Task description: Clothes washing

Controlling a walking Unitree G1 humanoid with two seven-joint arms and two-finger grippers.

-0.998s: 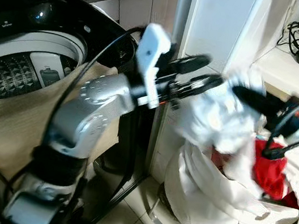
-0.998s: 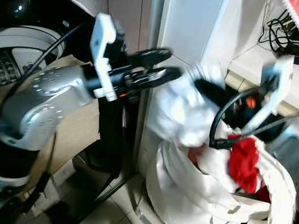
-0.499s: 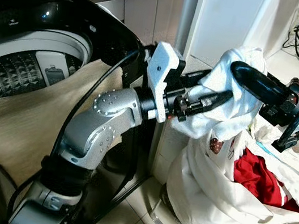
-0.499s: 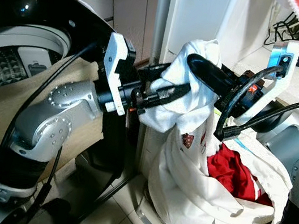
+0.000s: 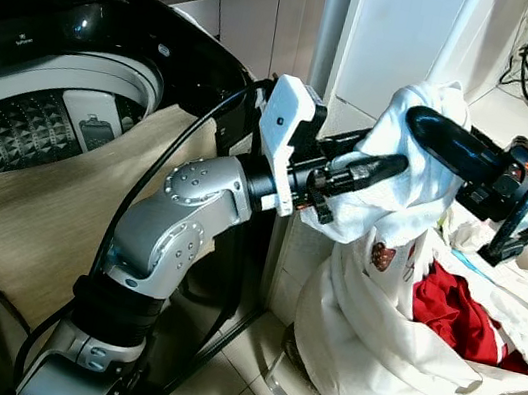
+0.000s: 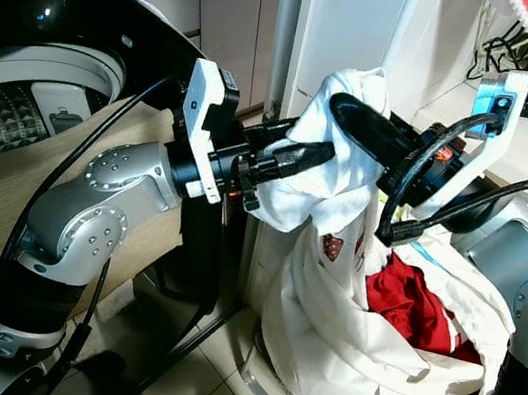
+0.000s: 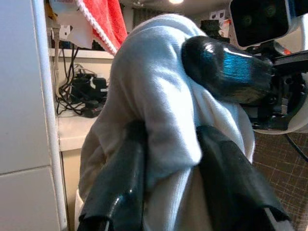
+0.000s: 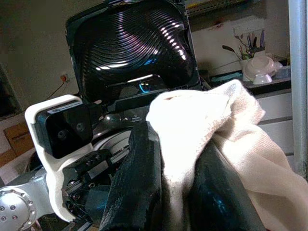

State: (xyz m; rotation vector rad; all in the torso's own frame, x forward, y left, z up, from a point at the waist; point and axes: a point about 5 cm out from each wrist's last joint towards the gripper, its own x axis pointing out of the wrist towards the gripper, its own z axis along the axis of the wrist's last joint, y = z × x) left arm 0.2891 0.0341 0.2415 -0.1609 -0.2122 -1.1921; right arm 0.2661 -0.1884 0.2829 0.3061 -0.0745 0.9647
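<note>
Washing machine: stands well to the left of both grippers; the lid is raised and the drum is seen open. No garment can be made out inside.
Beige cloth: is draped over the machine's front edge, below the left arm.
Left gripper: is closed on a fold of the white garment.
Right gripper: is clamped on the same garment from the opposite side.
Laundry bag: sits below the grippers, with a red garment left inside.
Progress: judged early; one garment is lifted, transfer and loading remain.
</note>
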